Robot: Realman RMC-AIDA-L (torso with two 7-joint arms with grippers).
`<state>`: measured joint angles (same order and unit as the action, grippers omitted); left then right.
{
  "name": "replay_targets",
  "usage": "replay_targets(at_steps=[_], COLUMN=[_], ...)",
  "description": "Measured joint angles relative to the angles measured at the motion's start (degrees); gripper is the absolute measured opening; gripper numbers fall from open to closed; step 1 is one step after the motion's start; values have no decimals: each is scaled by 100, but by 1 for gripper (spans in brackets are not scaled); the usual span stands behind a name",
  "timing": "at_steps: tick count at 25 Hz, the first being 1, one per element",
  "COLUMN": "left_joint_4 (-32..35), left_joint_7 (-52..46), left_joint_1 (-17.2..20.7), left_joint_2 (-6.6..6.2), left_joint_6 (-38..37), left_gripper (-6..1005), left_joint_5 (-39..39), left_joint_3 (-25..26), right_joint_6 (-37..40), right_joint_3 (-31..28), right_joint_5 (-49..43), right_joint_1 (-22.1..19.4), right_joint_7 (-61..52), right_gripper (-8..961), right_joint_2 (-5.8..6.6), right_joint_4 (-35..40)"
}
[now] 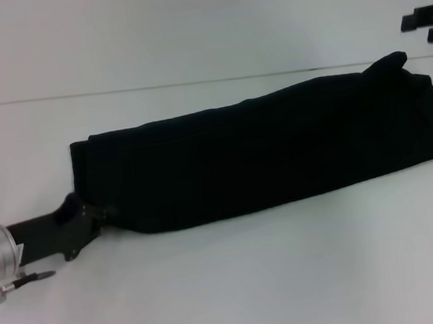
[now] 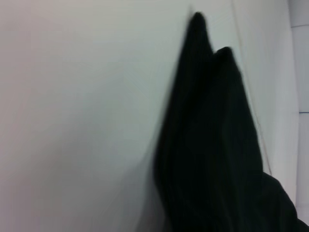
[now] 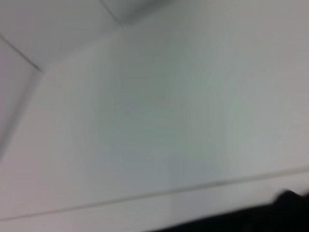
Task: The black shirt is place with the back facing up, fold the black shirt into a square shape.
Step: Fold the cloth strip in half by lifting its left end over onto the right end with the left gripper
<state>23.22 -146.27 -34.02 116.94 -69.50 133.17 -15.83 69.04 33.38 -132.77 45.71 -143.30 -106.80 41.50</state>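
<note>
The black shirt [image 1: 262, 149] lies on the white table as a long folded strip, running from the near left to the far right. Its far right end is bunched into a small peak. My left gripper [image 1: 92, 214] is at the strip's near left corner, touching the fabric. The left wrist view shows the shirt [image 2: 212, 145] close up, stretching away in layered folds. My right gripper [image 1: 424, 25] hovers beyond the shirt's far right end, apart from it, open and holding nothing. The right wrist view catches only a dark edge of the shirt [image 3: 260, 217].
The white table [image 1: 229, 284] spreads all around the shirt. A thin seam line [image 1: 154, 86] crosses it behind the shirt. No other objects show.
</note>
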Motion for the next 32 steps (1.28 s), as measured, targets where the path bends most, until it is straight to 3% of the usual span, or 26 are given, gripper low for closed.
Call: replay_targets(at_steps=[4,10,12,15,18,28,32], left_joint_4=[75,173,246,462,664,1344,1395], left_joint_7=[187,511,583,590,546,218,230], left_joint_1=[-50,-178,-198,-196,-122,519,587], left_joint_2=[-61,-158,-177,-206,-254,-246,-230], left_joint_6=[-27,-4,46,168,199,426,430], left_gripper=[51,57,60,63,66,78,82], left_joint_5=[-5,23,26,34,43,112,137], left_joint_3=[-3,-131,-199,-315,-314,-183,-39], right_joint_6=[150,274,396,730,870,851,848], right_joint_3=[-419,-628,-810,-1146,-1370,-1418,-1429], right_joint_5=[1683,3568,4082,4542,4602,4623,4631], right_joint_1=[-720,-1967,-2227,-2415,-2448,-2381,-2373], right_joint_7=[1943,4615,5235,5835,5932,5923,5925], right_gripper=[674,673,674,673,673,674,674], right_joint_2=[-316,-1013,-1156,-1189,-1128,-1056,-1049], right_joint_4=[2,-214,-485,-976,-1217,-1260,-1264])
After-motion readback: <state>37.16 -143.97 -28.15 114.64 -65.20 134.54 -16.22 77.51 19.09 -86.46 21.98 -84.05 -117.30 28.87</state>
